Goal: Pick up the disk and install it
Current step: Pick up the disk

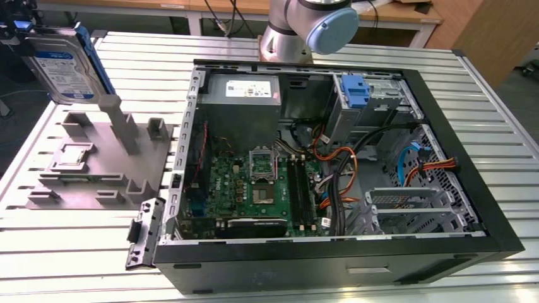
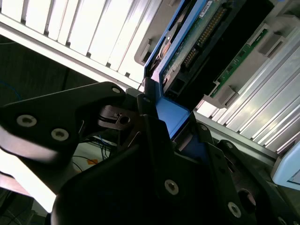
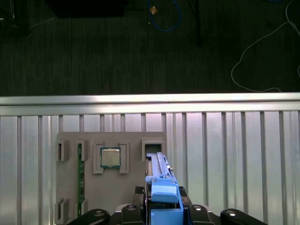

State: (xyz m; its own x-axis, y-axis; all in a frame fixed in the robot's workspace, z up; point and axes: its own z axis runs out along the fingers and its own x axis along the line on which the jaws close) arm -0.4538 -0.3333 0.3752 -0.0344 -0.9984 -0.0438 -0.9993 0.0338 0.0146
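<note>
Disk (image 1: 63, 63): held off the table at the exterior view's upper left, standing on edge and tilted, label side toward the camera, a blue rail (image 1: 94, 60) along its long edge. Its lower end hangs just above the grey fixture plate (image 1: 93, 164), near the plate's tall post (image 1: 120, 123); no contact is visible.

Gripper (image 1: 19, 28): clamped on the disk's upper end. In the second wrist view the black fingers (image 2: 152, 122) press on the blue rail end, with the disk's green circuit board (image 2: 187, 49) running away from them.

The first wrist view looks down the disk's edge (image 3: 157, 166) to the plate; an empty square pocket (image 3: 152, 149) lies right at its far end. A processor chip (image 3: 110, 157) sits in the next pocket and a memory stick (image 3: 79, 173) lies further along.

Room: the slotted aluminium table (image 1: 67, 252) lies open around the plate, and its edge (image 3: 150, 99) gives onto dark floor.

The open computer case (image 1: 337, 259) lies close beside the plate, toward the exterior view's right. Its near wall (image 1: 187, 145) borders the plate. A drive bay with a blue latch (image 1: 358, 91) sits at its far side beside the power supply (image 1: 244, 91).
</note>
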